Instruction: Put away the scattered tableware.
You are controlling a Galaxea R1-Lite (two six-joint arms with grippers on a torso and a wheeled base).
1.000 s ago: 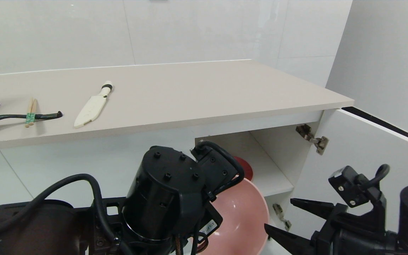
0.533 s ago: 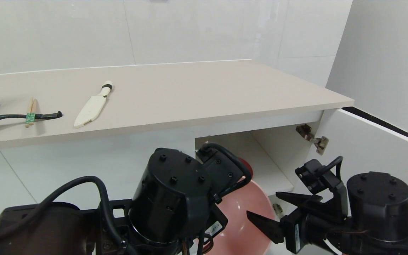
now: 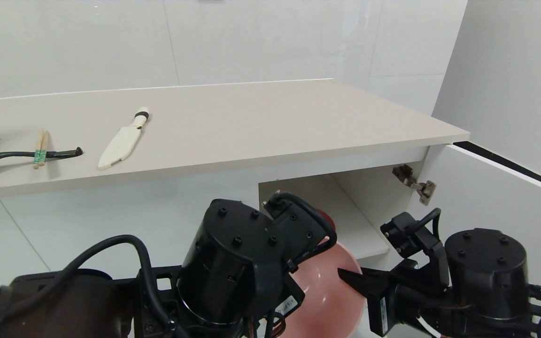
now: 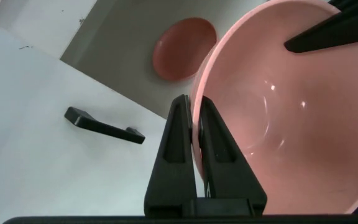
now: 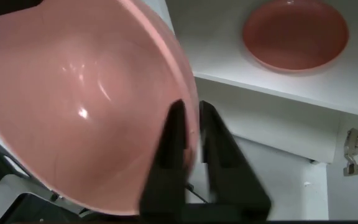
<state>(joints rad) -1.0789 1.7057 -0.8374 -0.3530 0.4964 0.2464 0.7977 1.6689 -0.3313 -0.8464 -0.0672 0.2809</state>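
cabinet shelf behind; pink bowl rim pinched between left fingers, right fingers

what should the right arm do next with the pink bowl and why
Probably squeeze the right gripper firmly onto the rim of the pink bowl. It sits astride that rim, opposite the left gripper, which is clamped on; whether it grips is unclear.

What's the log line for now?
left end effector: grips rim of round pink bowl; right end effector: at rim; white cabinet: open, round pink plate inside
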